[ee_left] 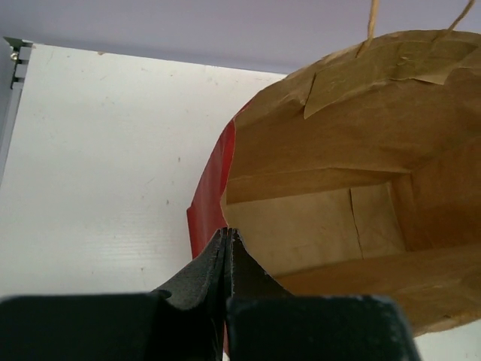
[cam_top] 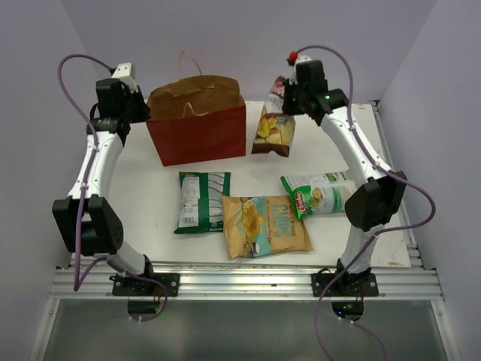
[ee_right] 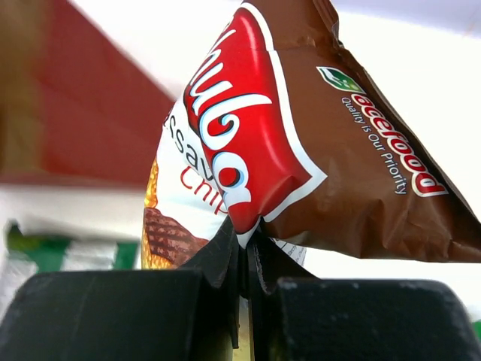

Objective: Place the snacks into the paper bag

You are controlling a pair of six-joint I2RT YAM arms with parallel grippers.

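The reddish-brown paper bag (cam_top: 197, 129) stands open at the back of the table; its tan inside (ee_left: 353, 203) shows empty in the left wrist view. My left gripper (cam_top: 144, 110) is shut on the bag's left rim (ee_left: 225, 226). My right gripper (cam_top: 289, 101) is shut on the right side edge of the dark brown-red cassava packet (cam_top: 273, 124), which hangs in the air right of the bag and fills the right wrist view (ee_right: 301, 143). The green-white packet (cam_top: 202, 201), the tan-yellow packet (cam_top: 264, 224) and the pale white-green packet (cam_top: 319, 194) lie flat on the table.
The white table (cam_top: 143, 203) has a metal rail along its near edge (cam_top: 240, 282) where both arm bases are bolted. Purple cables loop from each arm. Lilac walls close in the back and sides.
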